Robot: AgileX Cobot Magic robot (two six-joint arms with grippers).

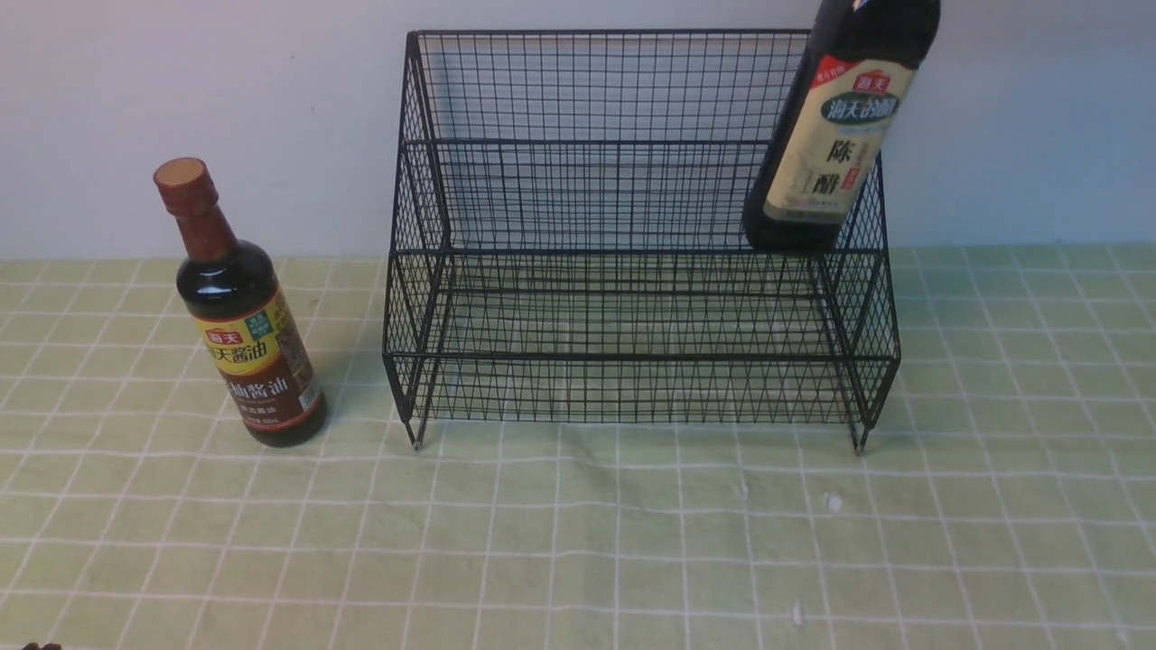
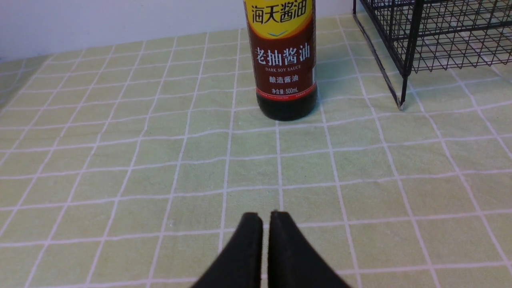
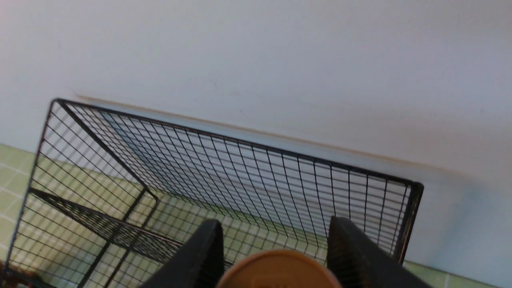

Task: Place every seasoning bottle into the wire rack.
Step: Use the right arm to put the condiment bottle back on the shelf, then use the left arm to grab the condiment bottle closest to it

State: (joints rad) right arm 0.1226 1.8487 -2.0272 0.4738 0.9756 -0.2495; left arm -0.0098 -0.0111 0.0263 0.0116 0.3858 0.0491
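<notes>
A pale wall (image 1: pixel 226 90) backs a counter (image 1: pixel 578 542) under green checked cloth. In the front view the wire rack (image 1: pixel 632 307) stands in the middle with both tiers bare. The slim bottle (image 1: pixel 248 343) stands upright on the cloth to its left, apart from it. The broad bottle (image 1: pixel 835 135) hangs tilted at the rack's right end, its base at the upper tier; I cannot tell whether it touches.

In the left wrist view, the left gripper (image 2: pixel 265 218) is closed and empty, low over the cloth, with the slim bottle ahead.

In the right wrist view, the right gripper (image 3: pixel 276 228) straddles the tan cap (image 3: pixel 276 268) and carries the broad bottle above the rack.

Released at this lean, the bottle would likely topple on the wire shelf. Its base could also snag the right side mesh, since it sits so near that edge.
</notes>
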